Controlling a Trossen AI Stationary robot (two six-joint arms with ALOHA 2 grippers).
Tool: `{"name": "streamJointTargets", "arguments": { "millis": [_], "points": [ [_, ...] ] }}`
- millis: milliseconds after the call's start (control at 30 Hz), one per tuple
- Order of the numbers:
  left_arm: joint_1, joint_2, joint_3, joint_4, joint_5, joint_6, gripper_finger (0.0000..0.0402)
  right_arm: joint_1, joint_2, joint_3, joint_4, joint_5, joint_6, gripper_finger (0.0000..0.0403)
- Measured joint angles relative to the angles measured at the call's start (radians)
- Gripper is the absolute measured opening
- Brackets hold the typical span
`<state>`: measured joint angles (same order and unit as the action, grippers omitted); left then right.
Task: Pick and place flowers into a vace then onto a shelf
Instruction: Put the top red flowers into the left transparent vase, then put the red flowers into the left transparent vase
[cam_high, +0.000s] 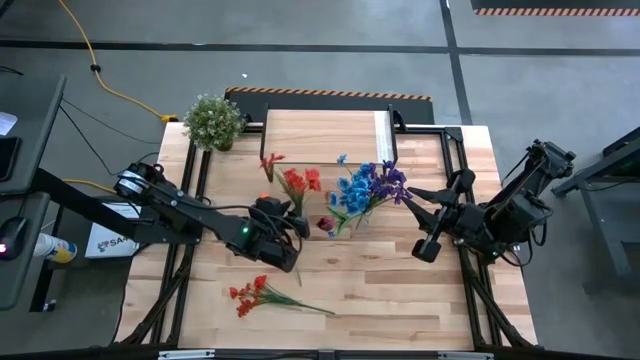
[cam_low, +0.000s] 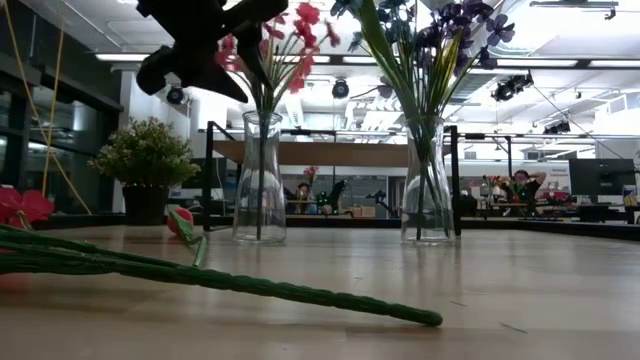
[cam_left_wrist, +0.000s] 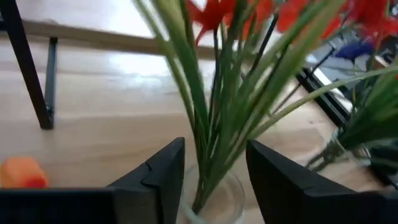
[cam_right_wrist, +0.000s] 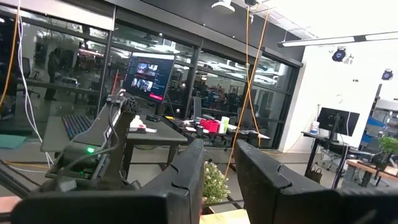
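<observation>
From above, your left gripper (cam_high: 283, 222) is partly masked by its own wrist, and its vase (cam_low: 259, 178) barely shows there. The left wrist view shows the fingers parted, straddling the green stalks of the red flowers (cam_high: 298, 182) just above the vase mouth, gripping nothing. Your right gripper (cam_high: 437, 213) waits open, right of the blue and purple flowers (cam_high: 368, 186). Another red stem (cam_high: 262, 294) lies near you; the shelf (cam_high: 325, 136) stands far behind.

L end effector (cam_high: 297, 222) open mid-table, R end effector (cam_high: 418, 218) open, raised, tilted up
</observation>
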<state>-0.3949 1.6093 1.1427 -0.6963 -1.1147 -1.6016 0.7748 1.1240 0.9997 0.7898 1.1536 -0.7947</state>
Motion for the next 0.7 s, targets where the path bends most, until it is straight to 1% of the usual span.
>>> {"name": "streamJointTargets", "arguments": {
  "millis": [467,600,700],
  "points": [
    [-0.108,0.000,0.000,-0.008,0.021,0.000,0.0259,0.001,0.000,0.000,0.000,0.002,-0.018,0.0083],
    [-0.132,0.000,0.000,-0.008,0.071,-0.003,0.0266,0.001,0.000,0.000,0.000,0.003,-0.019,0.0083],
    [-0.153,0.000,0.000,-0.008,0.141,-0.024,0.0266,0.001,0.000,0.000,0.000,0.003,-0.036,0.0083]
  ]
}}
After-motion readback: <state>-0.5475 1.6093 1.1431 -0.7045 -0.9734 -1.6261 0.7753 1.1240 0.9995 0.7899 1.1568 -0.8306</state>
